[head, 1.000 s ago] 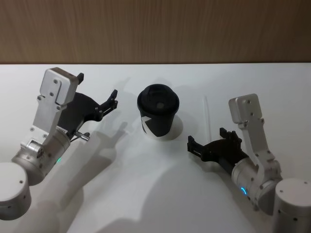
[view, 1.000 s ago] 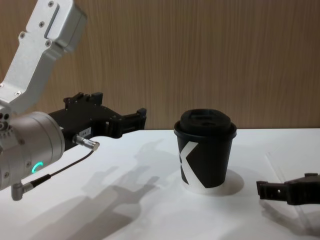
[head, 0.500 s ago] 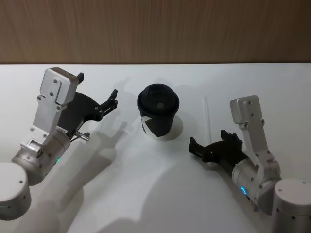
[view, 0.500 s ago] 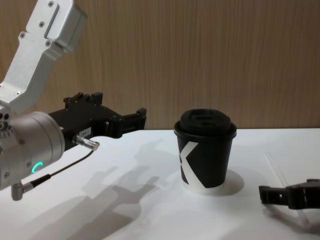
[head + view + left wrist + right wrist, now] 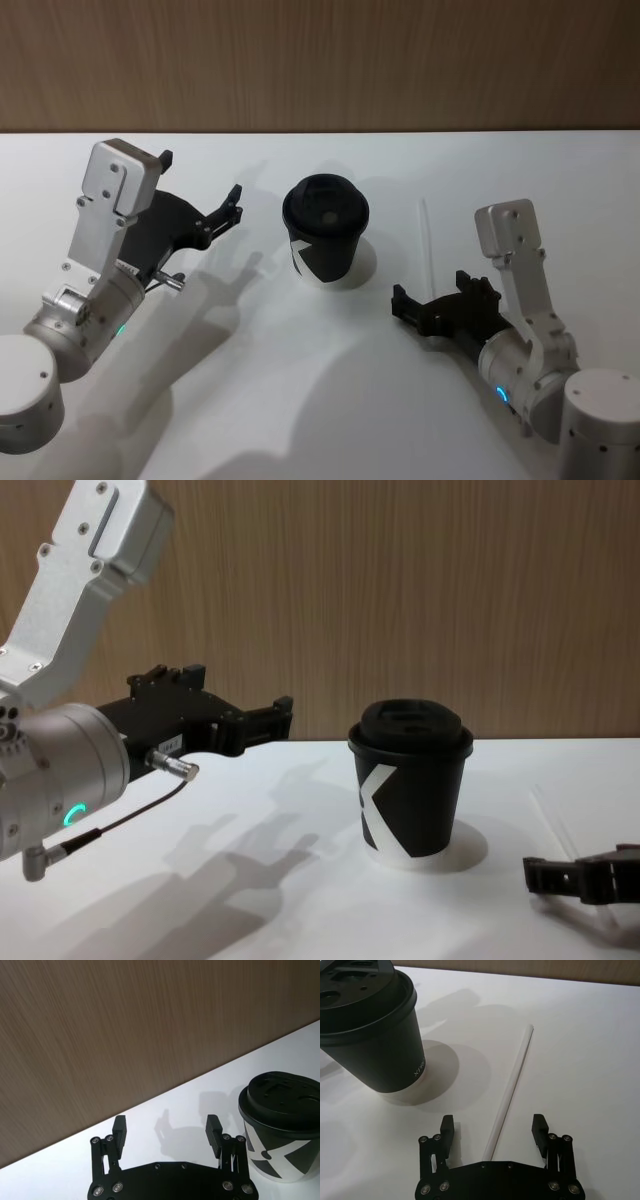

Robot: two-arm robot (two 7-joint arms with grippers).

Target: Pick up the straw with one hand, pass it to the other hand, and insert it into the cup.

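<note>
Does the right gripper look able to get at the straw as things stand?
Probably yes. The right gripper is open, its fingers either side of the straw at its near end. It lies flat on the table, apart from the cup, nothing over it. The gripper's height above it is unclear.

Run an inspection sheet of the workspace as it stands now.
Surface: white table, carrying the job's two things.
Job's things: long thin white-translucent plastic straw lies flat, to the robot's right of the cup and apart from it. Small black paper cup with black domed lid stands upright.
Clutter: nothing seen.
Grippers: right gripper open, low, straddling the straw's near end without touching it. Left gripper open, empty, raised to the robot's left of the cup.
Cables: thin black cable at the left wrist, off the table.
Surroundings: brown wood-grain wall behind.
</note>
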